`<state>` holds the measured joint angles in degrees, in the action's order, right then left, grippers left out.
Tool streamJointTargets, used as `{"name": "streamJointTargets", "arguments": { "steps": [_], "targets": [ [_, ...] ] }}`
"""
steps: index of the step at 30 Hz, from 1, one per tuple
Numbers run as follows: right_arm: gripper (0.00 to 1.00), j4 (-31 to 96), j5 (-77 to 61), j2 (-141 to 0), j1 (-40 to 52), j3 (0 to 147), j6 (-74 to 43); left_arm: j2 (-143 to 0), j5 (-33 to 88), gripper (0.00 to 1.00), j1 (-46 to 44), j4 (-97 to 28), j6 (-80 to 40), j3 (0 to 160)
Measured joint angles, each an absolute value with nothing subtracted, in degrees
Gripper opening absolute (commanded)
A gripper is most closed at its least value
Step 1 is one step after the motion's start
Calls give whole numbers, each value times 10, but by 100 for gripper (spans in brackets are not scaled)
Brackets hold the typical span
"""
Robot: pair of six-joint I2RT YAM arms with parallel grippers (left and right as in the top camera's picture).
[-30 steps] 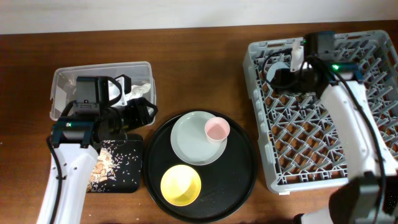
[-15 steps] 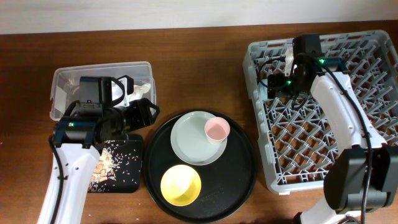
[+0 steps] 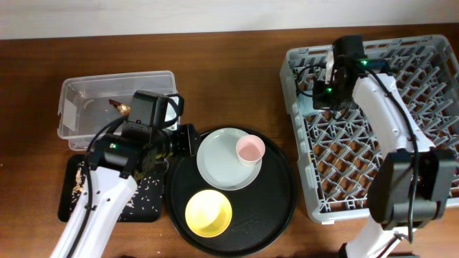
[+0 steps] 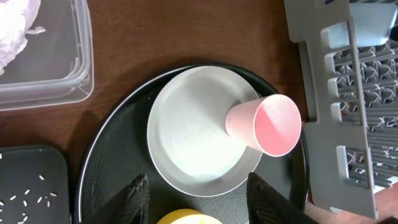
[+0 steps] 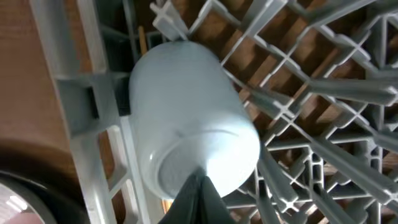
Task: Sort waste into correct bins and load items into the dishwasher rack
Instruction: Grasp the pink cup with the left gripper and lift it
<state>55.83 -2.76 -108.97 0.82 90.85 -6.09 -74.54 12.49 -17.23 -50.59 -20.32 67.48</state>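
Blue cup [image 5: 193, 124] racked; pink cup [image 4: 264, 124] next.
Ur L gripper [image 4: 200, 198] is half open, empty, low in frame. Drop it onto the cup on plate [image 4: 186, 149].

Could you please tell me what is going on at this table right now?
Two robot arms are clearing up. The left tool hovers half open just left of the grey-white plate and pink cup on the round black tray, beside a yellow bowl. The right tool, fingers together, is above the light-blue cup, which sits in a corner of the dishwasher rack. A napkin lies in the clear tub; food scraps lie on the black rectangular tray.
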Motion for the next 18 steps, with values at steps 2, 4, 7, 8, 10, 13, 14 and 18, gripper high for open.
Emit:
{"name": "streamJointTargets", "arguments": {
  "steps": [2, 4, 7, 8, 10, 13, 14, 18],
  "targets": [
    [16, 544, -48, -1090, 6, 908, -60, -745, 123, 50, -172, -506, -203, 675],
    [26, 523, -130, -1089, 3, 909, -21, -745, 121, 50, -172, -506, -203, 675],
    [34, 538, -182, -1090, -2, 919, 15, -745, 121, 50, -172, -507, -203, 675],
    [46, 569, -190, -1090, -10, 943, 19, -745, 121, 50, -172, -509, -203, 675],
    [86, 644, -196, -1076, -41, 1000, 22, -745, 121, 50, -173, -510, -203, 675],
    [99, 750, -198, -1012, -83, 1032, 25, -748, 118, 52, -225, -488, -203, 675],
    [99, 755, -198, -1007, -87, 1033, 26, -755, 117, 55, -242, -477, -204, 675],
    [99, 756, -199, -1008, -88, 1033, 26, -903, 109, 55, -328, -364, -234, 673]
  ]
}}
